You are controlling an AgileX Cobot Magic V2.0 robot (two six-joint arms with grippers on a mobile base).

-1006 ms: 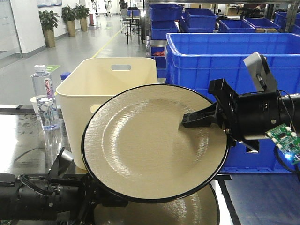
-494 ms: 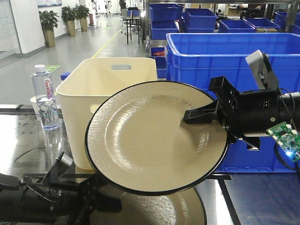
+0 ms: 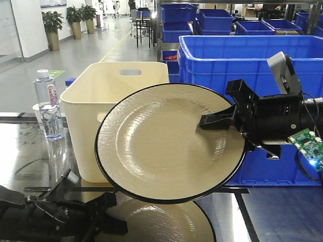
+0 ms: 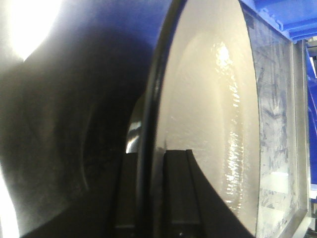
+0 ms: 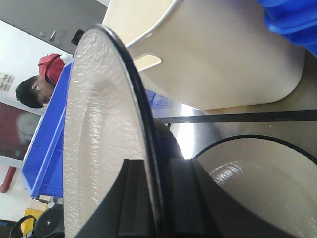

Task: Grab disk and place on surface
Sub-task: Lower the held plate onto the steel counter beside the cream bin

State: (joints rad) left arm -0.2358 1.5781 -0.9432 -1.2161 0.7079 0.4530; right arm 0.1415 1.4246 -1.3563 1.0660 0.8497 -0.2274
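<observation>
Clearly, the plate (image 3: 166,143) is held in the air above the surface (image 3: 25,156), tilted steeply so that its cream face is turned toward the near side. It is gripped at its right rim by the right fingers (image 3: 214,120), which are clamped on it. In the right wrist view the black rim is seen pinched between them, one finger on each face.

The left fingers (image 3: 107,198) are seen low at the near left, just below the plate's lower left rim. In the left wrist view the rim is seen running between them, but whether it is pressed by them cannot be told.

Behind the plate, on the far side, a cream tub (image 3: 101,96) is stood on the surface, with a water bottle (image 3: 48,108) to its left and a blue crate (image 3: 242,55) to its right. Below the plate a round cream shape (image 3: 161,224) with a dark edge is seen on the glossy surface. Whether it is a reflection or a second plate cannot be told.
</observation>
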